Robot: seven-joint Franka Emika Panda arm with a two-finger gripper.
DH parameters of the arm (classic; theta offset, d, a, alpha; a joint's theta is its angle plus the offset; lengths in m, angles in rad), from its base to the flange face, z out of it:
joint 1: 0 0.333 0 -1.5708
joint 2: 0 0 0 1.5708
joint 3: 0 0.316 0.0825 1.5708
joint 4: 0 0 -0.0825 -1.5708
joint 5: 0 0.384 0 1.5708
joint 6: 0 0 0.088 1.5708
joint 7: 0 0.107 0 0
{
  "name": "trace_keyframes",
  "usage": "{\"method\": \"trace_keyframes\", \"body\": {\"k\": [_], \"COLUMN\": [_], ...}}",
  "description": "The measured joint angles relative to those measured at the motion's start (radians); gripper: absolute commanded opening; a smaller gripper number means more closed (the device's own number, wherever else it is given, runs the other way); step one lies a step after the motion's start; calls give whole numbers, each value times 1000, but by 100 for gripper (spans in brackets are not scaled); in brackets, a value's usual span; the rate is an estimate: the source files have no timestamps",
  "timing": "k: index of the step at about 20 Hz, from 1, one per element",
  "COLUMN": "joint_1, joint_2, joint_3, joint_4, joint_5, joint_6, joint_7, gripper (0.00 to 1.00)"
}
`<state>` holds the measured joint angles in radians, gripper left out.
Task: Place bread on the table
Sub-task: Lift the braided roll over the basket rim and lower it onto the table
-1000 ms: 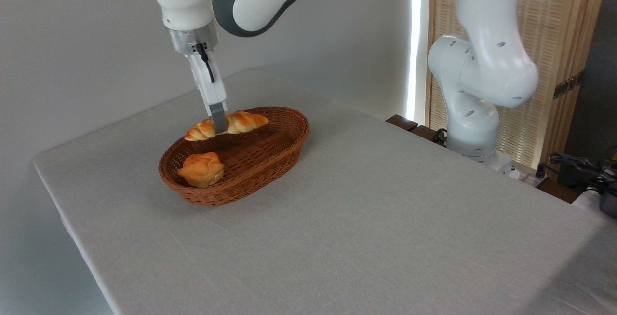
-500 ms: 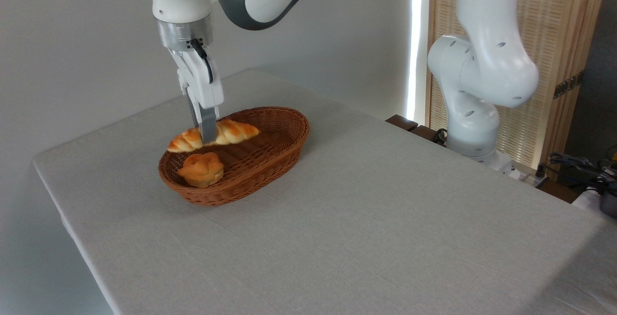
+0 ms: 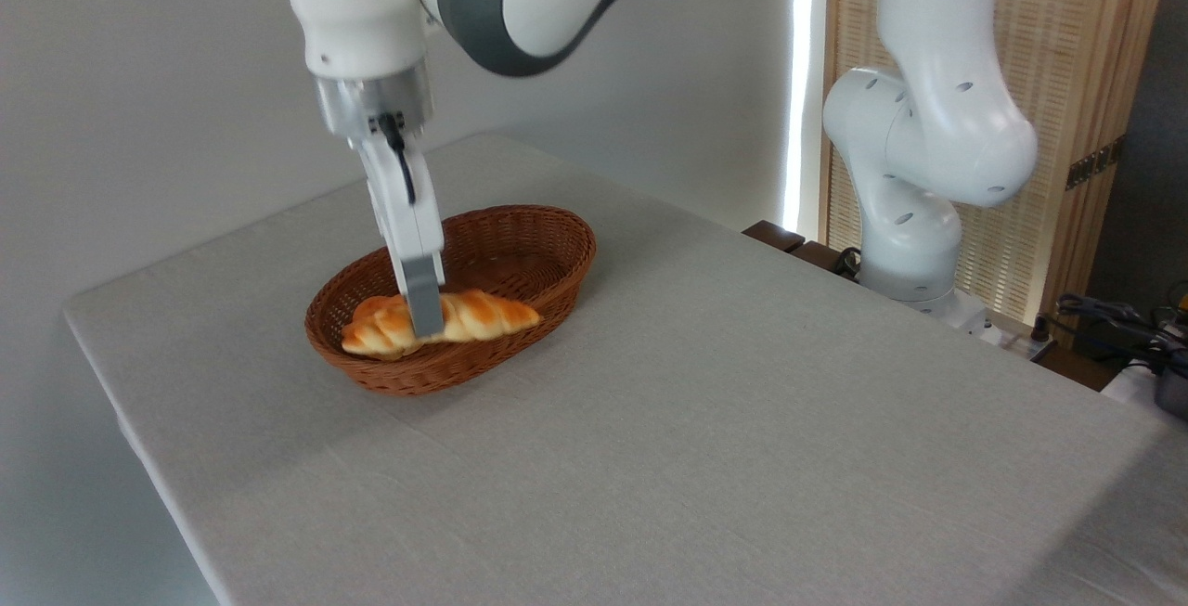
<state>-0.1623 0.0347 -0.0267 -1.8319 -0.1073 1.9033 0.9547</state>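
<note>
- The end effector (image 3: 426, 316) hangs over the near-left part of the basket (image 3: 520, 244), its fingers pointing down and clenched on the bread (image 3: 473, 316) at about the middle of the loaf.
- The bread lies roughly level in the grip, lifted clear of the basket floor, with its right tapered end reaching out over the basket's near rim and its left end over the inside of the basket.
- The front finger (image 3: 424, 295) covers the middle of the loaf; the second finger is hidden behind it.
- A small round bun (image 3: 369, 307) sits in the left end of the basket, mostly hidden behind the loaf's left end; whether the two touch cannot be told.
- The brown wicker basket rests on the grey tabletop (image 3: 705, 420), towards its far-left part; its near rim lies between the loaf and the bare cloth in front.
- The robot's base (image 3: 914, 161) stands beyond the right edge of the tabletop, before a wooden slatted panel (image 3: 1077, 49).
- Dark cables (image 3: 1114, 314) lie at the far right.
</note>
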Motion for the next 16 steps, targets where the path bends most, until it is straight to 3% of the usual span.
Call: {"method": "trace_keyframes", "body": {"k": [3,5,8,12,14,16], "joint_1": [1,2,13,52,72,96], "joint_2": [27,44,68,105,111,111], "joint_3": [26,32,34,36,36,36], "joint_4": [-2,-4,-7,-7,-7,-7], "joint_5": [2,2,3,3,5,30], "joint_6": [0,0,5,30,37,38], "joint_7": [39,51,55,61,61,61], "gripper": [34,43,67,84,100,100]}}
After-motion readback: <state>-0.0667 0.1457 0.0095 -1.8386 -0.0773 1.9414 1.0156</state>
